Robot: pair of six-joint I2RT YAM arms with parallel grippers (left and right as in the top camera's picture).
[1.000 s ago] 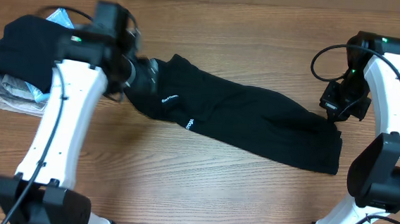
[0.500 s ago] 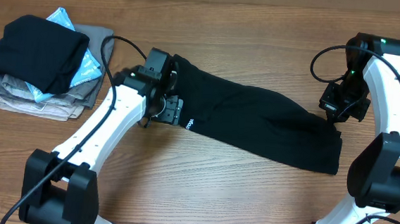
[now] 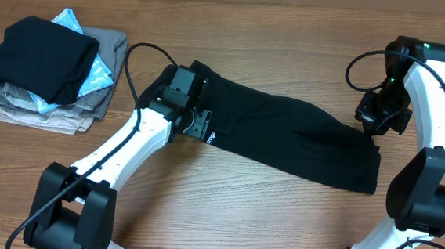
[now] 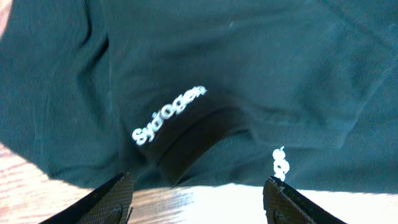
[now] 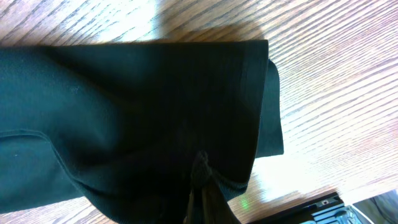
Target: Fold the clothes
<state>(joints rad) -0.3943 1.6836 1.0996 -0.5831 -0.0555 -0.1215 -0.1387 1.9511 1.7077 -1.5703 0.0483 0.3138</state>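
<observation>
The clothes, a black T-shirt [image 3: 284, 137], lie as a long band slanting across the table's middle. My left gripper [image 3: 197, 125] hovers open over the shirt's left end. In the left wrist view its fingertips [image 4: 115, 196] straddle bare wood just off the shirt's hem [image 4: 199, 149], below small white lettering [image 4: 168, 115]; nothing is between them [image 4: 199, 200]. My right gripper [image 3: 373, 122] is shut on the shirt's right end. The right wrist view shows its closed fingertips [image 5: 204, 190] pinching a bunch of the black fabric [image 5: 137, 106].
A stack of folded garments [image 3: 49, 77] sits at the back left: a black one on top, light-blue patterned, grey and beige beneath. The left arm's cable [image 3: 136, 63] loops over the table beside the shirt. Bare wood runs along the table's front.
My left arm has come down over the shirt's left end, its jaws narrowing a little. The right arm and the shirt have not moved.
</observation>
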